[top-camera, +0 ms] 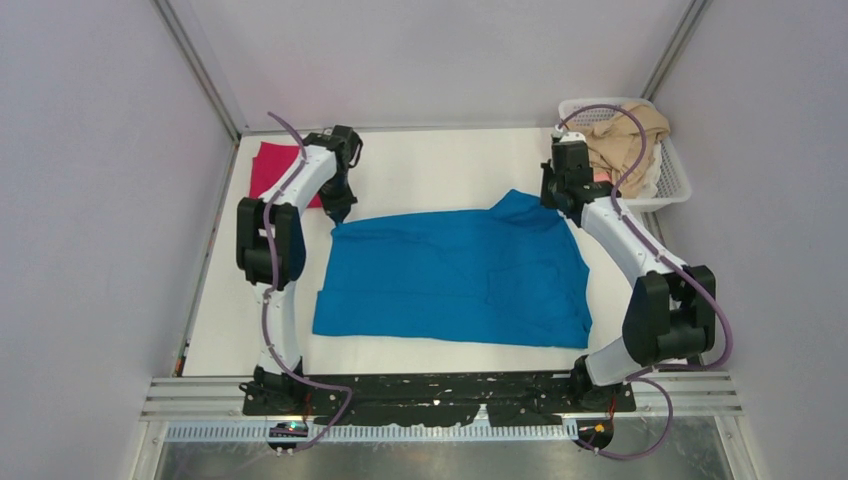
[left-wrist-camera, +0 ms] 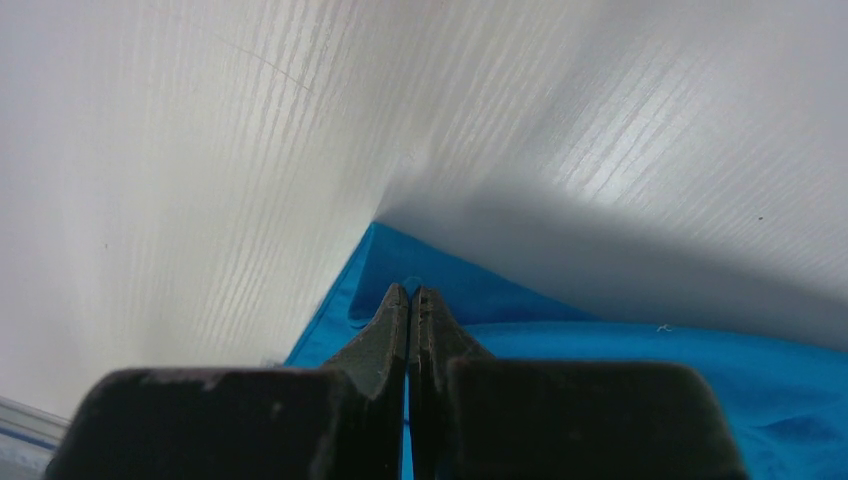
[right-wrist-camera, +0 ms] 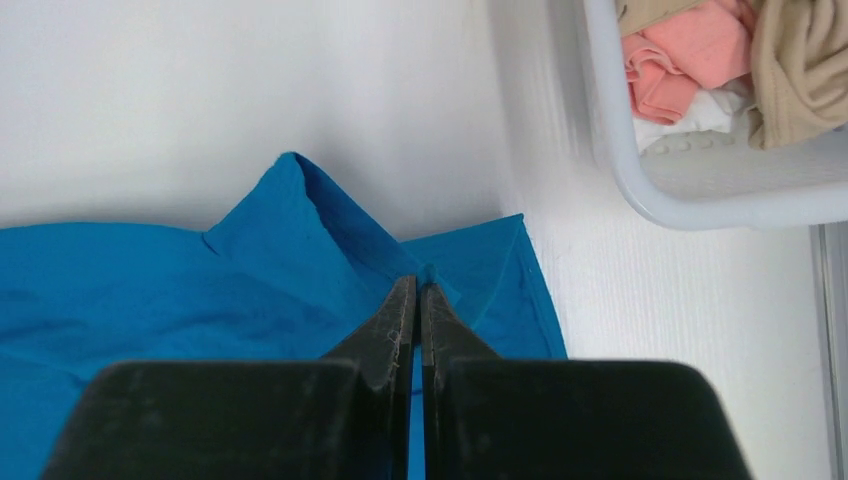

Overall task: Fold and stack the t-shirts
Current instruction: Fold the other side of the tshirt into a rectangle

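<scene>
The left claw [left-wrist-camera: 410, 292] is clamped on the ten o'clock corner of the blue shirt [top-camera: 450, 275]; the right claw [right-wrist-camera: 417, 282] pinches its two o'clock corner; the shirt lies spread mid-table [top-camera: 430, 165]; the red shirt [top-camera: 272, 168] lies at eleven o'clock; the basket [top-camera: 678, 185] sits at one o'clock.

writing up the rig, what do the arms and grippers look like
The left arm and right arm match: white links, black joints, a mauve cable looped along each. The left gripper and right gripper have black, tapering fingers.
</scene>
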Controlling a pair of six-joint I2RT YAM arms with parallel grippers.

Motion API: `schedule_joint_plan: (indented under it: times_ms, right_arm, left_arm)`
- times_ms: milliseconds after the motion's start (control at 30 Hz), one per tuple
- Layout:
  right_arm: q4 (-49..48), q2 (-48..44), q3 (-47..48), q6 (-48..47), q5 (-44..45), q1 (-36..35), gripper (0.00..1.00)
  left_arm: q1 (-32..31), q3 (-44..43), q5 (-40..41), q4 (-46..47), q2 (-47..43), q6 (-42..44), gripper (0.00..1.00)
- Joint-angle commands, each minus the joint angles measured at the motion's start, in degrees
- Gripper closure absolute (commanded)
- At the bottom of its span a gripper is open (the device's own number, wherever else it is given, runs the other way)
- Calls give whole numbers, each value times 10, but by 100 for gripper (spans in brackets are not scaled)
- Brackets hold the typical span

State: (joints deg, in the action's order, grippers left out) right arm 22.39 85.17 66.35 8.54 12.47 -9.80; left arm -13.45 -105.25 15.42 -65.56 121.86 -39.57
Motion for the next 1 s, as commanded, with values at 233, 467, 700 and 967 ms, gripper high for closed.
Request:
schedule_joint_plan:
  times_ms: [233, 467, 700, 967]
  right_arm:
    - [31, -149, -66, 10, -5, -11, 94]
    - [59, -204, -107, 15, 15, -13, 94]
    - [87, -248, -135, 34, 30, -12, 94]
    - [122, -281, -164, 62, 34, -12, 94]
  left_arm:
    - [-15, 67, 3, 67, -70, 14, 100]
    - [-19, 144, 10, 94, -124, 14, 100]
    - [-30, 222, 8, 131, -176, 15, 100]
    - [-35, 272, 16, 150, -195, 16, 100]
